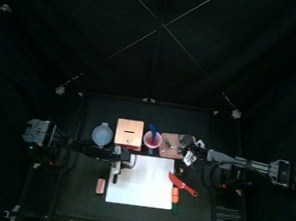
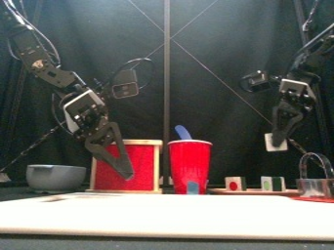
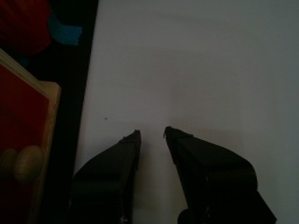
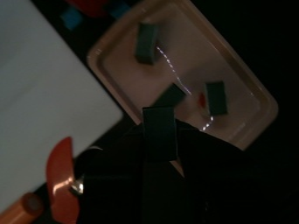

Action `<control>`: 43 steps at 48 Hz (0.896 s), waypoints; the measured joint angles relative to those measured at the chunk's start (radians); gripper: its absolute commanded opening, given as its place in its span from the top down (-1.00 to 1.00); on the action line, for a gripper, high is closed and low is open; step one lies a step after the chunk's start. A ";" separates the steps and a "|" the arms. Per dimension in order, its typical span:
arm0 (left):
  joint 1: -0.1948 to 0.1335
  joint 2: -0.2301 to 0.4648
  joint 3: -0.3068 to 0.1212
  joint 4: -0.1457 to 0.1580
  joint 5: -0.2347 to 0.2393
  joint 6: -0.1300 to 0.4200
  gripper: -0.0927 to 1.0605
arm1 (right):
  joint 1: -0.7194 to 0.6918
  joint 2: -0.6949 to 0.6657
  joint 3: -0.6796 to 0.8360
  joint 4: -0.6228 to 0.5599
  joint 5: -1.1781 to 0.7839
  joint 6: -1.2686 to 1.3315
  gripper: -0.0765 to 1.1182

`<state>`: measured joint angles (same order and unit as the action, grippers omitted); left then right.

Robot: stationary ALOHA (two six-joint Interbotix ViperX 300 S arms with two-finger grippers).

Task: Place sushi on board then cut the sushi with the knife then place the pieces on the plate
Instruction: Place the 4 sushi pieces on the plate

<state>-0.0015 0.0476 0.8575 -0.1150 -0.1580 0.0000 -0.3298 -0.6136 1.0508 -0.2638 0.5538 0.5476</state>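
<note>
At your left, the blue-grey bowl (image 2: 55, 177) sits beside the wooden box (image 2: 144, 166). Your left gripper (image 3: 152, 134) hangs over the white cutting board (image 3: 211, 70), jaws narrowly parted and empty. The red cup (image 2: 190, 162) holds the blue knife (image 2: 183, 132). The red knife (image 4: 61, 171) lies on the board's right edge. Further right, your right gripper (image 4: 159, 142) pinches one sushi block (image 4: 158, 121) above the pink tray (image 4: 193, 48), where three sushi pieces (image 4: 146, 42) already lie.

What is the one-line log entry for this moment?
right gripper shut on dark green sushi piece above flat pink tray | left gripper empty over white cutting board
</note>
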 measured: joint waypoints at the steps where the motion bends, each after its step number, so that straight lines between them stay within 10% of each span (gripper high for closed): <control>1: 0.000 -0.002 0.000 0.000 0.000 0.000 -0.40 | -0.020 -0.011 0.017 0.000 0.000 -0.002 -0.13; 43: 0.005 0.000 0.002 0.000 0.000 0.002 -0.40 | -0.219 0.063 0.155 0.106 -0.161 0.000 -0.43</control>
<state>0.0031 0.0476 0.8590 -0.1150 -0.1580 0.0015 -0.5492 -0.5507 1.2057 -0.1580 0.3927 0.5476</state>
